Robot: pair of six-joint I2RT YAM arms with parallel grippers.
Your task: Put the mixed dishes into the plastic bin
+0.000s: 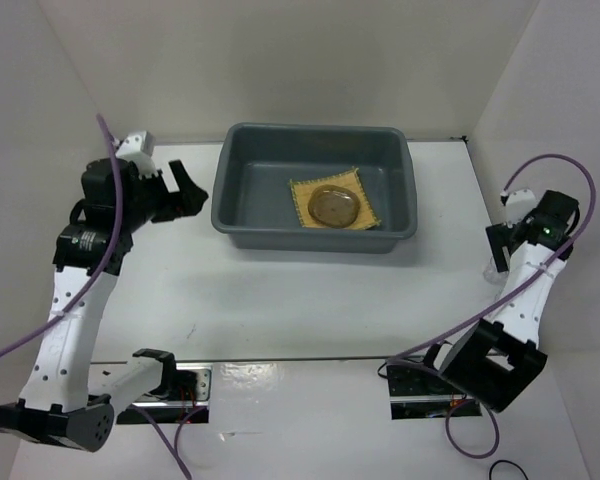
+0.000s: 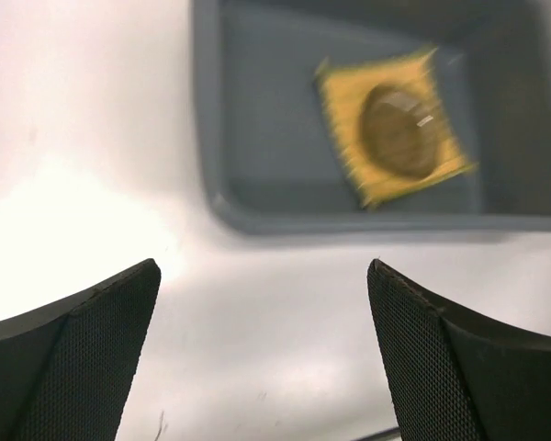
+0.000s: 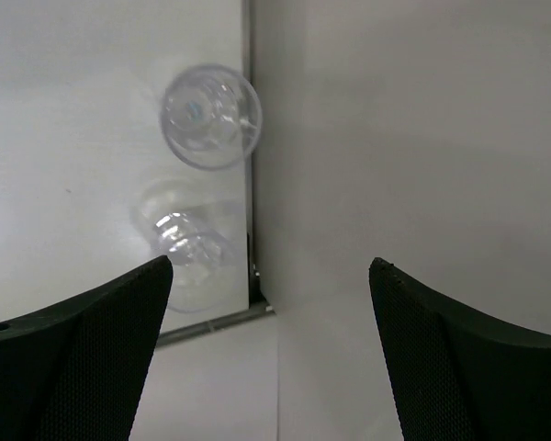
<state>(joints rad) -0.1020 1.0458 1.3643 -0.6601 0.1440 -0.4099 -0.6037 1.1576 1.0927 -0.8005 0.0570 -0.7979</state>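
Jaws on your left gripper [image 2: 264, 276] stand wide with nothing between them, and it hangs over the table [image 1: 280, 300] just beside the left end of the bin [image 1: 220, 190]. Your right gripper [image 3: 271, 266] is just as wide and just as empty, off by the right-hand wall and well apart from the bin. Look inside the bin and you find two of the four dishes already down: the mat [image 1: 366, 205] lies flat on the floor of it, turned slightly askew to the walls and nearer the right end, and the plate [image 1: 333, 207] sits on its middle. That leaves two cups [image 3: 211, 115], which you can make out best from the right wrist, ahead of the open jaws and to their left, next to a seam where two pale surfaces meet. The fainter one is below the other, and you cannot tell whether the cups stand upright. Call the task about half done. The mat is yellow-tan and woven with frayed edges, the plate brown, glassy and shallow, the cups small, round and clear, so easy to lose against the white.
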